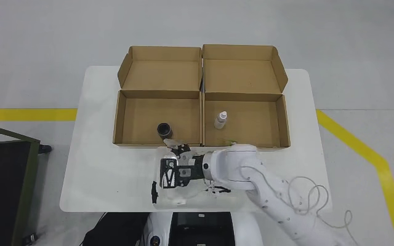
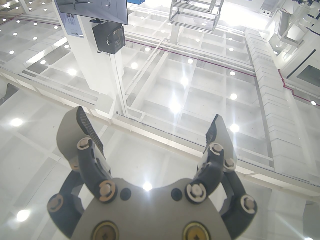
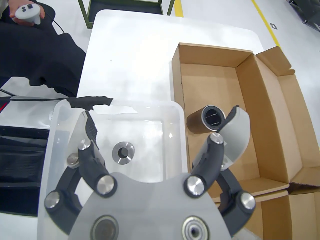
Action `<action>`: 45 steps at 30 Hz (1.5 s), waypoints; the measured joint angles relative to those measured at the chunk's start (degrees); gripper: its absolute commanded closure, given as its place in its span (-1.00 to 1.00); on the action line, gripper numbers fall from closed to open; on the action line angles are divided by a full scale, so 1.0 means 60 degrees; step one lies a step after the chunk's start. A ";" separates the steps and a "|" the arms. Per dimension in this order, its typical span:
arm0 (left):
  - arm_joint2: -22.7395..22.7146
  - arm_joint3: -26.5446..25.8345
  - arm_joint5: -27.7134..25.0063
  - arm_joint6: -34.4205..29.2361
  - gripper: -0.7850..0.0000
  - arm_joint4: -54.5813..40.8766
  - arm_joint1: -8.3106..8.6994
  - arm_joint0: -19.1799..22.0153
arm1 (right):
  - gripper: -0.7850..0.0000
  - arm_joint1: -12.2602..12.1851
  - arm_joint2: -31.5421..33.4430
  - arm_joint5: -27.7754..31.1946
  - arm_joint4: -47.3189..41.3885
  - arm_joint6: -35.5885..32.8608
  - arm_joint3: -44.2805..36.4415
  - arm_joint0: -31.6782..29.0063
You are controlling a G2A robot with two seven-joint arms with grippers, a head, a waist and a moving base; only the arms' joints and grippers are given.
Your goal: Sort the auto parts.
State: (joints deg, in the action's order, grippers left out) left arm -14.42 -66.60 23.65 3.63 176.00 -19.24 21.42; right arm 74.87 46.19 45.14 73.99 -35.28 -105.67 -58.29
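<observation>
Right wrist view: right pincer [image 3: 161,114] body hides clear bin's [image 3: 150,104] near end, and one finger [image 3: 237,126] covers pt of black cylinder's [image 3: 196,123] rim. Top view: right arm [image 1: 258,178] covers most of the bin at tabletop's [image 1: 98,154] near edge; small white part [image 1: 220,119] in right-hand box [image 1: 252,126] too small to ID.

Right hand [image 3: 160,113] spread wide; left hand [image 2: 148,113] — upturned, spread.

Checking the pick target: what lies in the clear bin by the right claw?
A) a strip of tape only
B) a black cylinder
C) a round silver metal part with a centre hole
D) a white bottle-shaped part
C: the right wrist view shows a round silver metal part on the floor of the clear bin, near the open right claw; the black cylinder lies in the cardboard box.
</observation>
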 measured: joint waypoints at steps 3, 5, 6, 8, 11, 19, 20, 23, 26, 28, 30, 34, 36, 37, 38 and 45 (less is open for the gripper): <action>0.0000 0.0000 0.0000 0.0000 -1.00 0.0000 0.0000 0.0000 | -1.00 -0.0096 0.0064 0.0086 0.0198 -0.0066 -0.0206 -0.0361; 0.0000 0.0000 0.0000 0.0000 -1.00 0.0000 0.0000 0.0000 | -1.00 -0.0147 0.0102 0.0144 0.0302 -0.0086 -0.0248 -0.0536; 0.0000 0.0000 0.0000 0.0000 -1.00 0.0000 0.0000 0.0000 | -1.00 -0.0177 0.0121 0.0183 0.0375 -0.0097 -0.0260 -0.0630; 0.0000 0.0000 0.0000 0.0000 -1.00 0.0000 0.0000 0.0000 | -1.00 -0.0224 0.0147 0.0243 0.0498 -0.0105 -0.0238 -0.0760; 0.0000 0.0000 0.0000 0.0000 -1.00 0.0000 0.0000 0.0000 | -1.00 -0.0271 0.0154 0.0297 0.0703 -0.0101 -0.0170 -0.0853; 0.0000 0.0000 0.0000 0.0000 -1.00 0.0000 0.0000 0.0000 | -0.85 -0.0327 0.0011 0.0278 0.1250 0.0104 0.0211 -0.0892; 0.0000 0.0000 0.0000 0.0000 -1.00 0.0000 0.0000 0.0000 | -0.84 -0.0329 -0.0012 0.0274 0.1310 0.0113 0.0252 -0.0884; 0.0000 0.0000 0.0000 0.0000 -1.00 0.0000 0.0000 0.0000 | -0.79 -0.0337 -0.0090 0.0245 0.1477 0.0160 0.0382 -0.0876; 0.0000 0.0000 0.0000 0.0000 -1.00 0.0000 0.0000 0.0000 | -0.73 -0.0343 -0.0155 0.0192 0.1634 0.0223 0.0566 -0.0867; 0.0000 0.0000 0.0000 0.0000 -1.00 0.0000 0.0000 0.0000 | -0.66 -0.0346 -0.0195 0.0147 0.1739 0.0288 0.0698 -0.0860; 0.0000 0.0000 0.0000 0.0000 -1.00 0.0000 0.0000 0.0000 | -0.51 -0.0349 -0.0223 0.0109 0.1809 0.0383 0.0826 -0.0859; 0.0000 0.0000 0.0000 0.0000 -1.00 0.0000 0.0000 0.0000 | -0.22 -0.0352 -0.0293 0.0073 0.1933 0.0575 0.1066 -0.0844; 0.0000 0.0000 0.0000 0.0000 -1.00 0.0000 0.0000 0.0000 | -0.13 -0.0343 -0.0348 0.0050 0.1980 0.0708 0.1230 -0.0816; 0.0000 0.0000 0.0000 0.0000 -1.00 0.0000 0.0000 0.0000 | -0.07 -0.0338 -0.0371 0.0037 0.1993 0.0762 0.1292 -0.0796; 0.0000 0.0000 0.0000 0.0000 -1.00 0.0000 0.0000 0.0000 | -0.01 -0.0332 -0.0391 0.0025 0.2000 0.0808 0.1346 -0.0775; 0.0000 0.0000 0.0000 0.0000 -1.00 0.0000 0.0000 0.0000 | 0.17 -0.0286 -0.0519 -0.0039 0.1956 0.1130 0.1709 -0.0609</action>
State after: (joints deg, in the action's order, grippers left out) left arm -14.42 -66.60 23.65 3.63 176.00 -19.24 21.42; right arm 73.16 43.07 44.91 85.73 -28.50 -95.42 -61.94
